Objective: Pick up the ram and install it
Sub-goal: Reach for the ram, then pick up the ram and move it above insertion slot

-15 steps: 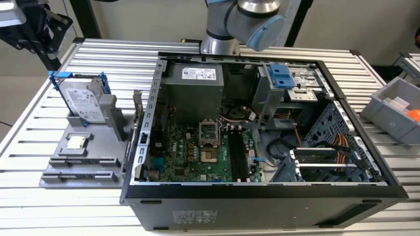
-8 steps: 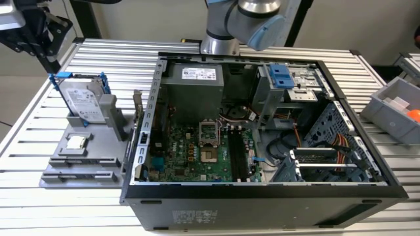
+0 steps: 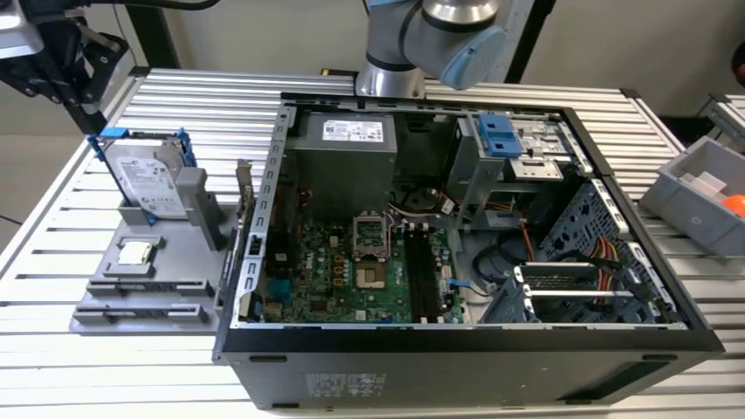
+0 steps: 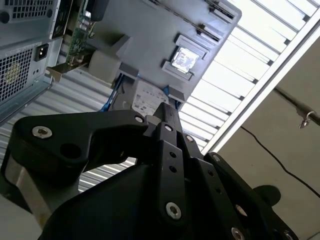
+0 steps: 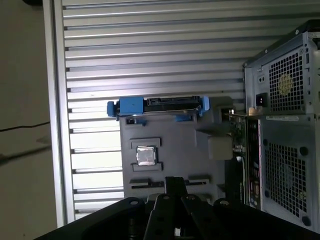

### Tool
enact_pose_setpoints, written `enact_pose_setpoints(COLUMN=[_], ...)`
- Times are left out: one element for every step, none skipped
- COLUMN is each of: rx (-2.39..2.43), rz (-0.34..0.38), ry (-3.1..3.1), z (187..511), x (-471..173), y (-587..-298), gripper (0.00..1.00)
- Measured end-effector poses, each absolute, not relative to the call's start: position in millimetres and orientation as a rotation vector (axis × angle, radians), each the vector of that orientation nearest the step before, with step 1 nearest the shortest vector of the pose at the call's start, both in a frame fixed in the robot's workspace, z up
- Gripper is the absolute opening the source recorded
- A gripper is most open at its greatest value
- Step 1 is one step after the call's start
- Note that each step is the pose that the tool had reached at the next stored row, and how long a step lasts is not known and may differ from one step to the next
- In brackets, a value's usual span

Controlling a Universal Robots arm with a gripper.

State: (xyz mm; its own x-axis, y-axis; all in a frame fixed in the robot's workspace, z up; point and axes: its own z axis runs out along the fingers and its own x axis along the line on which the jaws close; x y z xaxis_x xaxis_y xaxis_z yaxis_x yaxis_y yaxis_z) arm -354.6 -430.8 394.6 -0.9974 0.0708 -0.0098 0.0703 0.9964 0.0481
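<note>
Closest to the wrist cameras is the black end effector point(image 5: 173, 182). Its fingers point(image 4: 169, 135) meet in a single tip with nothing seen between them, so it is clenched and empty. It hangs above the grey holder point(image 5: 170, 130), which lies on the slatted metal table point(image 3: 70, 367). In the first wrist view the tip lines up with the middle of the holder's long slot. A thin dark strip standing on edge in that slot appears to be the ram point(image 5: 145, 184), though too little of it shows to be sure. The tip is apart from it. On the holder, the small square chip point(image 5: 144, 156) lies flat in a recess near the middle, between that slot and the hard drive point(image 3: 149, 179). The drive stands upright in its blue bracket point(image 5: 131, 106) at the holder's opposite end. A green card point(image 4: 77, 32) with a metal bracket stands on edge between the holder and the open computer case point(image 3: 466, 358). The case lies on its side just beside the holder, on the exterior view's right of it, with its motherboard point(image 3: 326, 271) exposed. A grey bin point(image 3: 699, 196) stands well apart from the holder, beyond the case.
</note>
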Motion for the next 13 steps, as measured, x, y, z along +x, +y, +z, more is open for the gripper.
enact_pose_setpoints(rx=[0.111,0.111,0.111,0.111,0.111,0.111,0.111,0.111,0.111,0.111,0.111,0.111,0.111], rz=[0.075,0.075,0.075,0.075,0.075,0.075,0.075,0.075,0.075,0.075,0.075,0.074,0.074], ry=[3.128,3.128,3.128,3.129,3.129,3.129,3.130,3.131,3.131,3.132,3.133,3.133,3.134], z=[394.6,394.6,394.5,394.5,394.5,394.5,394.5,394.5,394.5,394.5,394.5,394.5,394.4], x=[-354.3,-354.2,-353.9,-353.8,-353.6,-353.4,-353.2,-353.0,-352.9,-352.7,-352.5,-352.4,-352.3], y=[-431.4,-432.1,-432.8,-433.4,-434.0,-434.7,-435.3,-435.9,-436.5,-437.1,-437.7,-438.3,-438.8], gripper=[0.00,0.00,0.00,0.00,0.00,0.00,0.00,0.00,0.00,0.00,0.00,0.00,0.00])
